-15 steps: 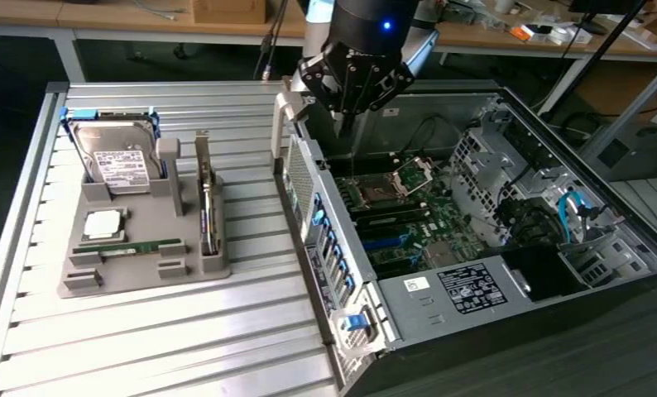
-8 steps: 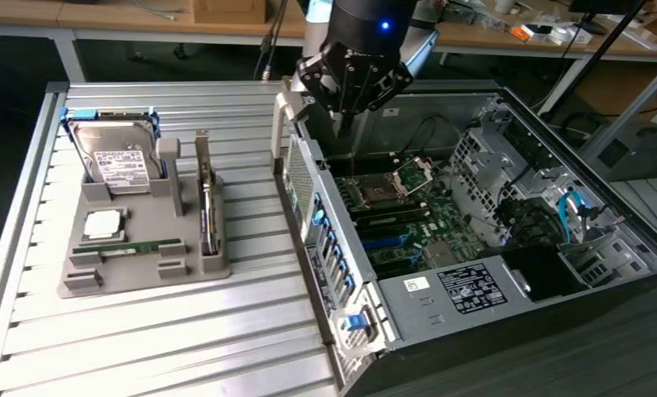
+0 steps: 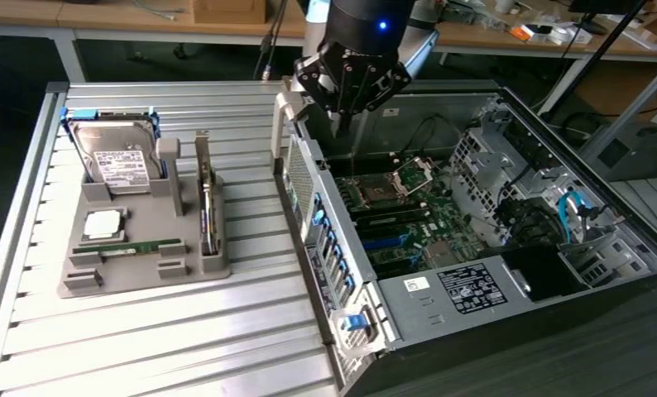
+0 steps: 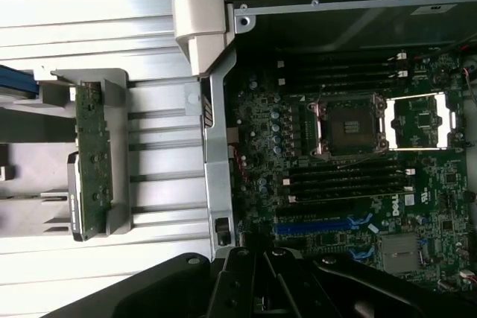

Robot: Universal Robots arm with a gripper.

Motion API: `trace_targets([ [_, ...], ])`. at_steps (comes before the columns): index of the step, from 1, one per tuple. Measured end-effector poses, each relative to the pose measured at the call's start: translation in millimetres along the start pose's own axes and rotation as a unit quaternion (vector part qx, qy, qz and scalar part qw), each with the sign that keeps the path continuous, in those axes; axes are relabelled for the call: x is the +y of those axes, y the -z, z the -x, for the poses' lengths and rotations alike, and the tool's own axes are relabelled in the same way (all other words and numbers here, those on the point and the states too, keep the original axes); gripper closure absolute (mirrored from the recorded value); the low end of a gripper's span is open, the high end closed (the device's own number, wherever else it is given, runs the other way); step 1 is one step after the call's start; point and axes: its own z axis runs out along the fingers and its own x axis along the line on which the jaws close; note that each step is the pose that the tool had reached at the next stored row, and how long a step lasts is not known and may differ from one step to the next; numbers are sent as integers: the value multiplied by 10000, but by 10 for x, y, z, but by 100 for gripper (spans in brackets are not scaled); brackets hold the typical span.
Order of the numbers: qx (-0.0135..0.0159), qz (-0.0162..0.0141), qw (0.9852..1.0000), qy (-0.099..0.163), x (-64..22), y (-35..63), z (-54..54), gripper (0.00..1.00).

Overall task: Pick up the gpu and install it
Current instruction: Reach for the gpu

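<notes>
The gpu (image 3: 205, 203) stands on its edge in a slot of the grey holder (image 3: 141, 277) on the slatted table, at the exterior view's left. From the wrist view I look down on the gpu (image 4: 92, 161) as a narrow green strip with a metal bracket at one end. My gripper (image 3: 347, 106) hangs shut and empty above the rear edge of the open computer case (image 3: 306, 165), well apart from the gpu. Its dark fingers (image 4: 237, 288) show close together over the motherboard (image 4: 335, 184).
The holder also carries a silver hard drive (image 3: 119, 165), a memory stick (image 3: 130, 246) and a small square chip (image 3: 103, 222). The case lies open with its motherboard (image 3: 411, 223) exposed, a blue slot (image 4: 313, 225) on it, and cables and drive bays at the exterior view's right.
</notes>
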Motion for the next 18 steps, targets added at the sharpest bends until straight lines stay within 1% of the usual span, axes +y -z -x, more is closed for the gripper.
trace_targets([
  [8, 0, 0, 10000, 0, -2, 1, -26, 89],
  [18, 0, 0, 10000, 0, -7, 3, -98, 89],
])
